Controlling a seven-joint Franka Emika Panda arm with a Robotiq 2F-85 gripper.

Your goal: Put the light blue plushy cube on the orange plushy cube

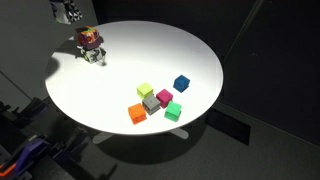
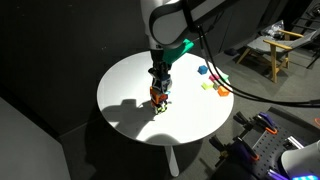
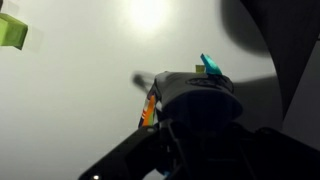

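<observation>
The orange plushy cube (image 1: 90,38) stands near the table's edge; it also shows in an exterior view (image 2: 160,95) and as an orange sliver in the wrist view (image 3: 148,108). My gripper (image 2: 160,76) hangs straight above it, close to it. It appears shut on the light blue plushy cube (image 1: 70,11), whose white-and-black face shows at the frame's top. In the wrist view the cube is a dark mass in shadow with one light blue corner (image 3: 210,66). The jaws themselves are lost in the dark.
Several small plain blocks lie in a cluster on the round white table (image 1: 130,50): blue (image 1: 181,83), yellow-green (image 1: 145,90), magenta (image 1: 164,97), orange (image 1: 137,113) and green (image 1: 173,111). The cluster also shows in an exterior view (image 2: 212,82). The yellow-green block (image 3: 12,30) shows in the wrist view.
</observation>
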